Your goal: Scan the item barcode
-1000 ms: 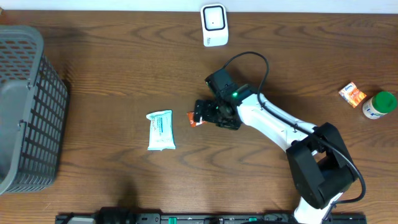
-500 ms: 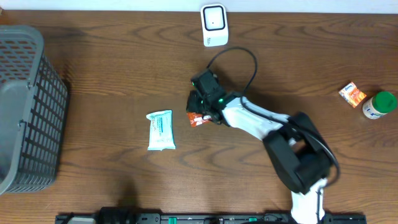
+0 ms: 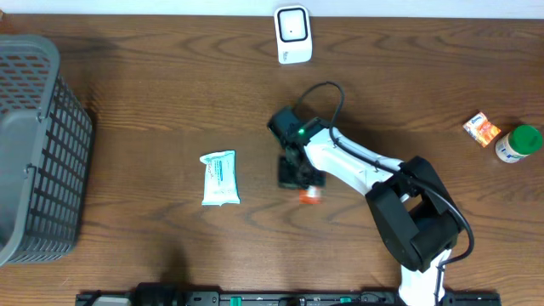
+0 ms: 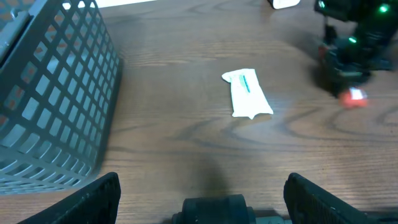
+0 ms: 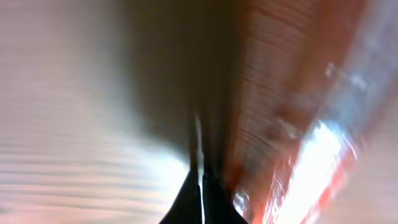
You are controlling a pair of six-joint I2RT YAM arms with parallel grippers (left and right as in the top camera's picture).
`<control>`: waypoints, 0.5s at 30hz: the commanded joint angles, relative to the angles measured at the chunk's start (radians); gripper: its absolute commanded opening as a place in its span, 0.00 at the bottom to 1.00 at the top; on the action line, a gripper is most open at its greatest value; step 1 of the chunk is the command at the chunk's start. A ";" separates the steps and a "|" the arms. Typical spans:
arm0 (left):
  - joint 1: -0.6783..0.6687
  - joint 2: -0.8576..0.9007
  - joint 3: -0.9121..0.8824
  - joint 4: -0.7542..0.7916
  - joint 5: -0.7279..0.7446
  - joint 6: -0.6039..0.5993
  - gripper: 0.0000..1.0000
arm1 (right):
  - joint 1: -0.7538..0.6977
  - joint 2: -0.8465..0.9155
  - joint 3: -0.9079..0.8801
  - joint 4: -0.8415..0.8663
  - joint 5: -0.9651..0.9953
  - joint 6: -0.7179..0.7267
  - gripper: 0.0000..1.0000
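Flagging risk: your right gripper [image 3: 294, 173] is fully shut with the orange packet [image 3: 310, 195] just beside its tips, hold unclear, so a thin edge-pinch could slip mid-swing away from the scanner [image 3: 292, 34].

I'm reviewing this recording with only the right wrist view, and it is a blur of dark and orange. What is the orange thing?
Observer: From overhead it is an orange packet on the table, poking out from under the right gripper, whose jaws are shut.
Operator: Where is the scanner?
Observer: The white scanner stands at the far table edge, well apart from the packet.
Operator: Is anything else near it?
Observer: A white wipes packet lies flat between the gripper and the grey basket.
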 commanded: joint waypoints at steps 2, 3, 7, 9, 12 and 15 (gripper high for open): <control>-0.004 -0.002 0.002 -0.002 -0.009 0.010 0.84 | -0.019 0.020 -0.053 -0.105 0.395 -0.011 0.01; -0.004 -0.002 0.002 -0.001 -0.009 0.010 0.84 | -0.025 0.003 -0.053 -0.104 0.397 -0.018 0.01; -0.004 -0.002 0.002 -0.001 -0.009 0.010 0.84 | -0.038 -0.092 -0.051 -0.035 0.251 -0.129 0.16; -0.004 -0.002 0.002 -0.001 -0.009 0.010 0.84 | -0.039 -0.165 -0.051 0.008 0.111 -0.215 0.38; -0.004 -0.002 0.002 -0.001 -0.009 0.010 0.84 | -0.049 -0.274 -0.051 0.019 0.034 -0.313 0.82; -0.004 -0.002 0.002 -0.001 -0.009 0.010 0.84 | -0.090 -0.365 -0.052 -0.018 -0.004 -0.485 0.96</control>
